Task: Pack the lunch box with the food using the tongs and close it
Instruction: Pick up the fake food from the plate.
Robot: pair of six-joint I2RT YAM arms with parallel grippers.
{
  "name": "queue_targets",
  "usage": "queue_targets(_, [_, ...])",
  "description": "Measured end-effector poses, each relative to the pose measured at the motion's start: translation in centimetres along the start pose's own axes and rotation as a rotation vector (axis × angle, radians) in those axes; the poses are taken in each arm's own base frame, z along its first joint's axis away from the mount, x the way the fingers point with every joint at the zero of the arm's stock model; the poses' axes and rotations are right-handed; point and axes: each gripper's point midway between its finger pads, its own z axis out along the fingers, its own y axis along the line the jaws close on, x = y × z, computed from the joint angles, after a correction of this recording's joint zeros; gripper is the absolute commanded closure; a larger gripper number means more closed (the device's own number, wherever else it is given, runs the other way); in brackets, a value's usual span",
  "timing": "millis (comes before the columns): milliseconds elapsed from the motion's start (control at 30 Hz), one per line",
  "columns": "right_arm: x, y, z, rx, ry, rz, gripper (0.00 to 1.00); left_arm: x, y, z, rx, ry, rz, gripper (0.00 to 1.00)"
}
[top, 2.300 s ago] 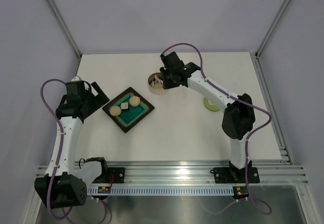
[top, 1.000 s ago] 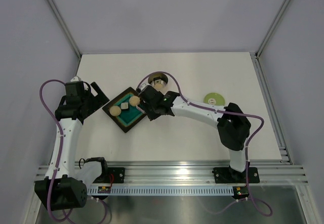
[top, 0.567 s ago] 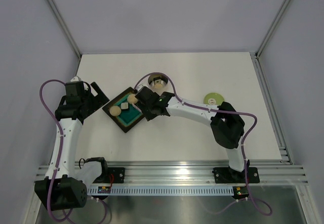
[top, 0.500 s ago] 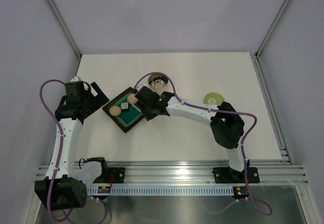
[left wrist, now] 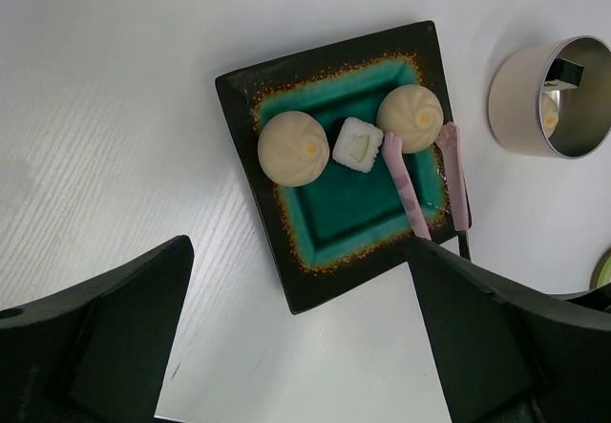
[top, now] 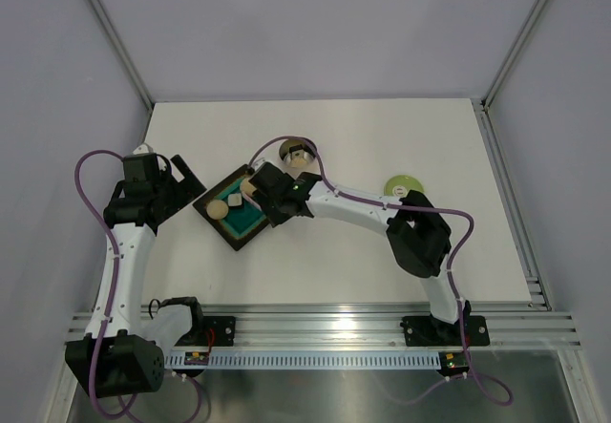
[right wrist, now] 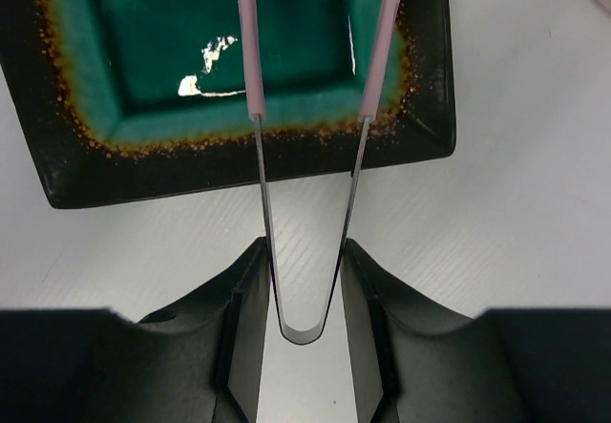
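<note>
Top external view first: the right gripper (top: 263, 194) is reaching across to the dark tray (top: 232, 242). The steel lunch box (top: 298, 153) stands just beyond the tray's far corner. Its green lid (top: 401, 186) lies well apart on the table (top: 382, 137) to the right, so packing is the job in hand and closing looks a long way off. The left gripper (top: 184, 177) hangs at the tray's other side, jaws wide, holding nothing. Over to the left wrist view, and this is the key picture: the pink tongs (left wrist: 410, 203) have a tip on either side of the dough ball (left wrist: 410, 117) nearest the lunch box. One tip is in the gap beside the white cube (left wrist: 358, 143), the other out over the tray's raised edge, and a second ball (left wrist: 294, 146) sits past the cube. Something pale already shows inside the lunch box. Right wrist view: the fingers (right wrist: 243, 327) are clamped on the tongs' bend, with the arms spread over the tray. For a clean pick I'd centre the dough ball between the tips and bring the outer tip inside the rim. Then squeeze slowly, since the dough looks soft, keep off the cube, and lift straight up to clear the lunch box wall.
</note>
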Motion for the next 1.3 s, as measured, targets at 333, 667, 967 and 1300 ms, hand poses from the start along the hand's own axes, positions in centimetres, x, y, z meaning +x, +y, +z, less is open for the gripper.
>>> queue_targets(333, [-0.9, 0.5, 1.0, -0.004, -0.008, -0.004, 0.62, 0.0, 0.1, 0.0, -0.002, 0.002, 0.0, 0.01])
queue_targets(667, [-1.1, 0.6, 0.9, -0.008, -0.009, -0.009, 0.92, 0.1, 0.1, 0.0, -0.004, 0.005, 0.0, 0.01])
queue_targets(967, [-1.4, 0.8, -0.3, -0.023, -0.025, -0.01, 1.0, 0.1, 0.1, 0.0, -0.004, 0.005, 0.0, 0.01])
queue_targets(1300, [-2.4, 0.8, -2.6, -0.038, -0.066, -0.006, 1.0, 0.1, 0.1, 0.0, -0.004, 0.005, 0.0, 0.01])
